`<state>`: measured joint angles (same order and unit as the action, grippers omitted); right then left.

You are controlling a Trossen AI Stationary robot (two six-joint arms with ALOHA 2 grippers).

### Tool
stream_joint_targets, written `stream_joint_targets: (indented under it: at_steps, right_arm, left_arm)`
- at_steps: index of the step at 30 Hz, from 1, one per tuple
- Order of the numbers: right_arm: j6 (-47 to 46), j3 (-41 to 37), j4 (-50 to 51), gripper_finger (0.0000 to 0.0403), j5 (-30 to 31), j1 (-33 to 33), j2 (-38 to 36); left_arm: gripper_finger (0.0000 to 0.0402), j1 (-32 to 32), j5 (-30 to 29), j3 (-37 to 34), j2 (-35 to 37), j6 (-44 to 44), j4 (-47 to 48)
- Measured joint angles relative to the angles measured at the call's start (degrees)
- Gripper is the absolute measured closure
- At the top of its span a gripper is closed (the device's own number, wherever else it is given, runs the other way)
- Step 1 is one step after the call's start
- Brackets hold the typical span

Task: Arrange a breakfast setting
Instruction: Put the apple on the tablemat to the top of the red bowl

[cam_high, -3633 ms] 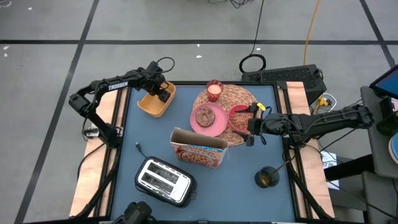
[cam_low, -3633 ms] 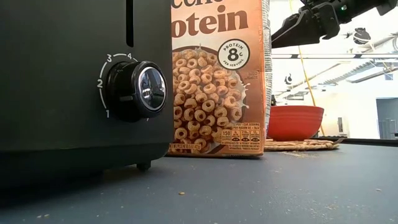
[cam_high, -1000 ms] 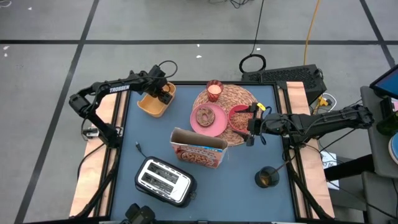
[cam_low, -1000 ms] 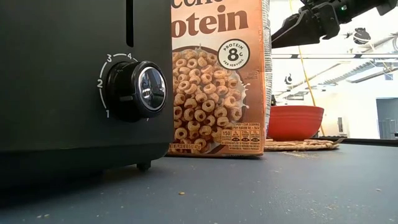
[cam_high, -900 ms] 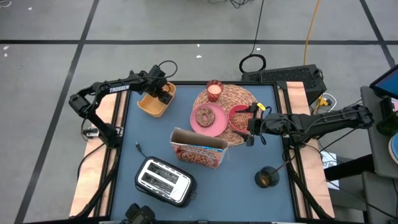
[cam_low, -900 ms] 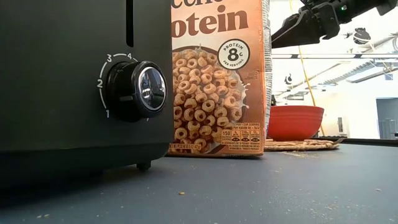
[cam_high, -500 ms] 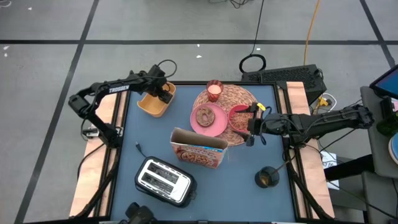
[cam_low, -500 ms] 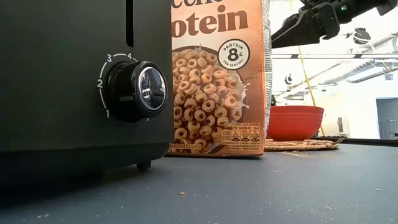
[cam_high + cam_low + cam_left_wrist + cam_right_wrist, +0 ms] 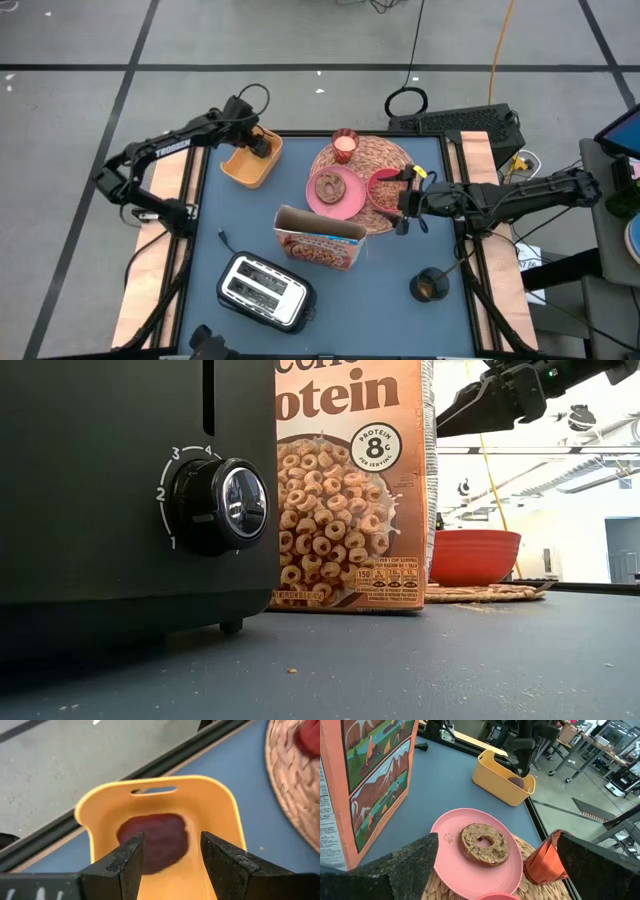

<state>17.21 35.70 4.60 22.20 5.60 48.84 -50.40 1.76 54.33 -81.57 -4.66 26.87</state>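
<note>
- Fruit: the dark red fruit (image 9: 154,841) lies in the yellow bin (image 9: 250,164), at ten o'clock from the pink plate (image 9: 338,203).
- Left gripper (image 9: 169,851) hovers over it, fingers apart on either side, gripping nothing.
- Likely smooth, roundish and bruisable: pinch gently across its widest middle.
- Right gripper (image 9: 402,212) waits wide open at three o'clock of the straw mat (image 9: 385,152).
</note>
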Motion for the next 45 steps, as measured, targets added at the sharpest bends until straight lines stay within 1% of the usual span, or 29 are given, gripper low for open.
stream_joint_targets:
  at_steps: [5, 10, 14, 22, 36, 38, 40, 42, 45]
  right_arm:
    - [0.0, 0.0, 0.0, 0.0007, 0.01, -0.01, 0.0]
    - [0.0, 0.0, 0.0, 0.0007, 0.01, -0.01, 0.0]
    - [0.0, 0.0, 0.0, 0.0007, 0.0, 0.0, 0.0]
    - [0.0, -0.02, 0.0, 0.0007, 0.01, -0.02, 0.0]
    - [0.0, 0.0, 0.0, 0.0007, 0.01, -0.01, -0.01]
    - [0.0, 0.0, 0.0, 0.0007, 0.01, -0.01, 0.0]
    - [0.0, 0.0, 0.0, 0.0007, 0.0, 0.0, 0.0]
    - [0.0, 0.0, 0.0, 0.0007, 0.0, 0.0, -0.02]
    - [0.0, 0.0, 0.0, 0.0007, 0.0, -0.02, -0.01]
  left_arm:
    - [0.0205, -0.21, 0.09, 0.09, 2.12, -0.04, 0.52]
    - [0.0204, -0.21, -0.31, 0.11, 2.05, -0.05, 0.51]
    - [0.0204, -0.21, -0.35, 0.11, 2.05, 1.59, 0.71]
    - [0.0204, 0.18, -0.38, 0.13, 2.05, -3.43, -0.07]
    - [0.0201, 0.24, -0.37, 0.2, 2.05, -3.37, -0.24]
    - [0.0192, 0.22, -0.4, 0.2, 2.07, -4.0, 0.6]
    - [0.0174, 0.22, -0.49, 0.2, 2.07, -5.4, 1.46]
    - [0.0151, 0.24, -1.11, 0.2, 2.07, -8.19, 2.18]
    - [0.0113, 0.24, -3.72, 0.2, 2.07, -14.25, 3.36]
